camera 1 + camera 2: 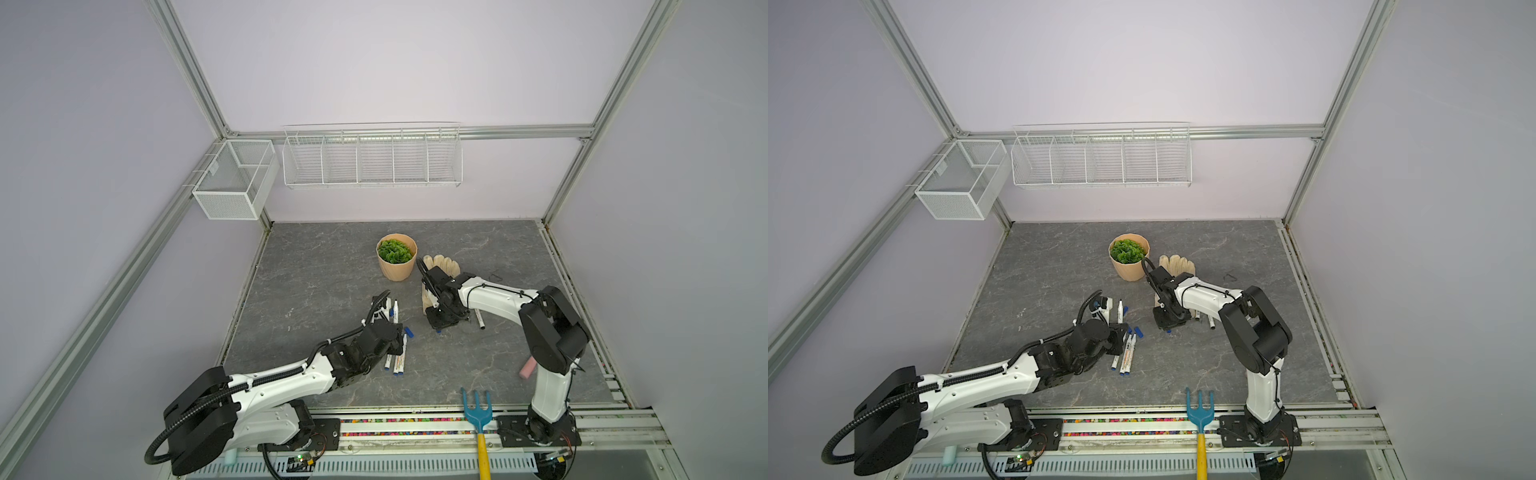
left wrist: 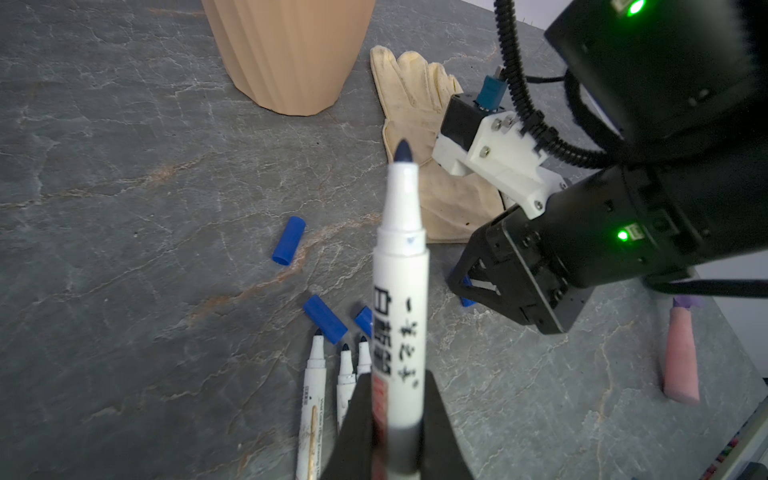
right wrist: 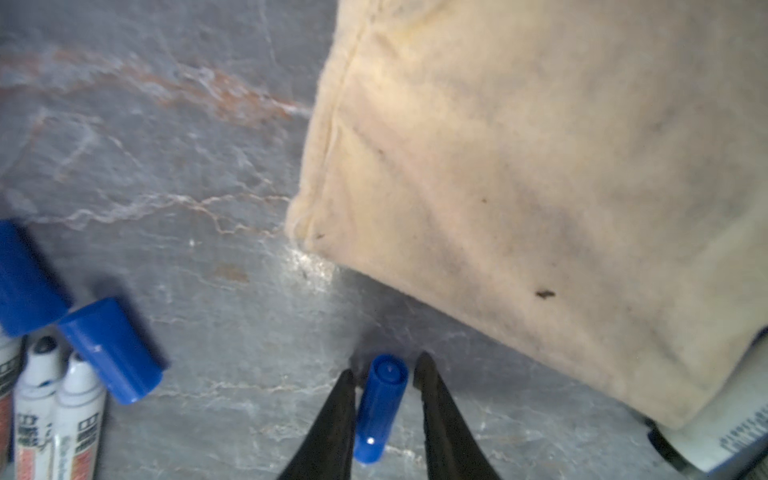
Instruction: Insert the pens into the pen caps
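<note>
My left gripper (image 2: 398,376) is shut on a white pen (image 2: 401,266), whose bare dark tip points toward the glove. In both top views this held pen (image 1: 395,311) (image 1: 1120,309) is lifted above three loose pens (image 1: 397,361) (image 1: 1127,353) lying side by side. My right gripper (image 3: 384,368) is down at the tabletop (image 1: 438,330), open, with a blue pen cap (image 3: 380,407) between its fingers; one finger touches the cap and a gap shows at the other. More blue caps (image 2: 289,240) (image 2: 325,319) (image 3: 110,351) lie near the loose pens' tips. Another pen (image 1: 480,320) lies beside the right arm.
A ribbed tan pot (image 1: 397,257) with a green plant stands at the back, and a cream glove (image 1: 440,266) lies next to it under the right arm. A pink handle (image 1: 528,368) and a blue garden fork (image 1: 478,409) are at the front right. Wire baskets (image 1: 372,158) hang on the back wall.
</note>
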Controlling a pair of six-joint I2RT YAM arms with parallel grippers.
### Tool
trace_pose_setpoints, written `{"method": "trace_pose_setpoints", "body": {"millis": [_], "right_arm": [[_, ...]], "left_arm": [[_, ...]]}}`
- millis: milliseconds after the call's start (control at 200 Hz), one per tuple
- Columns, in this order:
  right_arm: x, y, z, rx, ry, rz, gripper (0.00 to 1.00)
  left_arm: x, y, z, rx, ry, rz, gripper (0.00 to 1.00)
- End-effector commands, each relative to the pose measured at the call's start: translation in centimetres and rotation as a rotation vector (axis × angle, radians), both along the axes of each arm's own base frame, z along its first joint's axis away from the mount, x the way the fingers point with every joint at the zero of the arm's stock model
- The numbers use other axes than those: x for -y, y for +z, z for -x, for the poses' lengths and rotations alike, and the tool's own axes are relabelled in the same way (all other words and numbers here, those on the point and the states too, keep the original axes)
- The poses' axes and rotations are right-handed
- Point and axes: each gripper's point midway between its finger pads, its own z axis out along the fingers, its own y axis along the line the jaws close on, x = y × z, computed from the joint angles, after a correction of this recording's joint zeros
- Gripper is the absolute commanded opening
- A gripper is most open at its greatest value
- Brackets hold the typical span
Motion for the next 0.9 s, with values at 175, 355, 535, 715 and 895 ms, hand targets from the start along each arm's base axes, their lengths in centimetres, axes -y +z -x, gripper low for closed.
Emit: {"method": "trace_pose_setpoints", "body": {"millis": [175, 355, 535, 715, 895], "right_arm": [[-1.0, 0.6, -0.2, 0.033, 0.02, -0.045, 0.14], [-2.3, 6.4, -1.1, 0.163, -0.023, -0.282, 0.09], [-4.4, 14.7, -1.2, 0.309, -0.042, -0.674, 0.07], [-5.8, 20.0, -0.8, 0.403, -0.032, -0.918, 0.07], [-6.5, 21.5, -0.5, 0.418, -0.011, -0.994, 0.07]], "left_arm": [[0.4, 0.3, 0.3, 0.002, -0.009, 0.036, 0.0], [1.2, 0.1, 0.5, -0.005, -0.034, 0.041, 0.0], [3.0, 0.9, 1.2, 0.019, -0.108, 0.084, 0.0], [4.5, 1.6, 2.0, 0.044, -0.185, 0.092, 0.0], [5.5, 1.8, 2.4, 0.045, -0.226, 0.083, 0.0]]}}
